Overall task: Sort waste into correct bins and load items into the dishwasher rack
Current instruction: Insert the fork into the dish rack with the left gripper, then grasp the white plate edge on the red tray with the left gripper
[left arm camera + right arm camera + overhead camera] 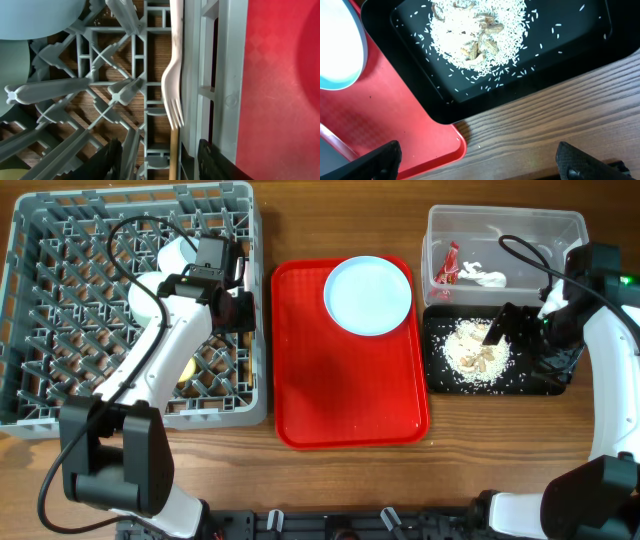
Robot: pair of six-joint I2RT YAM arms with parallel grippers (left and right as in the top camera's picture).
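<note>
1. Overhead: the left fingers (240, 310) hang over the right edge of the grey dishwasher rack (60, 300), but their spread cannot be read from here. The right fingers (497, 330) sit above the black tray (540, 385), just beside the beige food scraps (475, 352). The pale-blue plate (368, 295) lies on the far right corner of the red tray (340, 390), between the two arms. The clear tub (505, 225) holds the red wrapper (448, 265) and the white tissue (482, 275).

2. Left wrist: the left fingers (107, 162) are spread apart and clamp nothing. The fork (173, 85) lies just ahead of them along the inside of the rack's wall (230, 75), tines towards the fingers. It is pale cream and slim. A wooden chopstick (173, 155) runs under it and into the gap between the fingers. The pale-blue bowl (40, 17) and pale-green bowl (12, 70) sit at the far left among the pegs.

3. Right wrist: the right fingers (382, 160) are wide apart and empty, over the wooden worktop (545, 125). The black tray (570, 45) lies ahead of them. Its food scraps (480, 35) form a heap of white grains with beige pieces, and loose grains are scattered around it. The red tray (395, 130) touches the black tray's corner, with the plate (337, 45) at the left edge.
</note>
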